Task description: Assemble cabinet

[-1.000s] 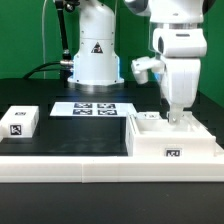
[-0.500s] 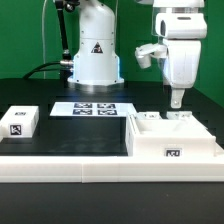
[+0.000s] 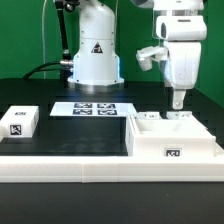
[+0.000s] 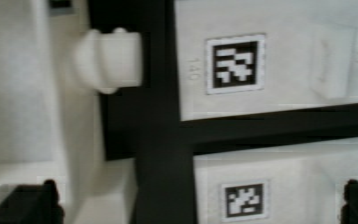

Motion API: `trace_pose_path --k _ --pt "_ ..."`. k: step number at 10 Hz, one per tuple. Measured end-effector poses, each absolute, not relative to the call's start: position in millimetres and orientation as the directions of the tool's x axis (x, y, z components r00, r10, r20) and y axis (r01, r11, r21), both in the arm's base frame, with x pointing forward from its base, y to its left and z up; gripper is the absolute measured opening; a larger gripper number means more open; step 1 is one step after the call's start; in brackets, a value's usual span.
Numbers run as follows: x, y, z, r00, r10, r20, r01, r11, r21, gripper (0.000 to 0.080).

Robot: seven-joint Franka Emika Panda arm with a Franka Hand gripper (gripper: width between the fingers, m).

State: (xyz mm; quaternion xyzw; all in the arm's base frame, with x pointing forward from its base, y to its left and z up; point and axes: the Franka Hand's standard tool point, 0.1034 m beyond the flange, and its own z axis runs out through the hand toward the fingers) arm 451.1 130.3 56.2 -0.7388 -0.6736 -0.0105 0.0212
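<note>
The cabinet (image 3: 172, 142) is a white box with a small tag on its front, at the exterior view's right. My gripper (image 3: 178, 101) hangs just above its top, clear of it. In the wrist view, white cabinet panels (image 4: 282, 60) carry square tags. They are split by black gaps, and a round white knob (image 4: 110, 60) sticks out beside them. My gripper (image 4: 197, 205) is open and empty. One dark fingertip (image 4: 30, 205) shows at one edge and the other at the opposite edge.
A small white block (image 3: 20, 122) with a tag lies at the exterior view's left. The marker board (image 3: 92, 108) lies in the middle, in front of the white robot base (image 3: 95, 50). A long white rail (image 3: 60, 166) runs along the front.
My gripper has risen from down in the cabinet's top to just above it, with nothing in it. In the last half second it has moved a few centimetres.
</note>
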Motion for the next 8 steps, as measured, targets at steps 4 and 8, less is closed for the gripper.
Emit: trace_pose_path --k 4,8 --pt "430.4 166.4 41.1 0.082 0.993 0.084 0.997 -0.081 -0.008 0.0797" --pt "425.6 169.8 29.4 0.081 0.993 0.09 0.997 -0.079 -0.022 0.0797"
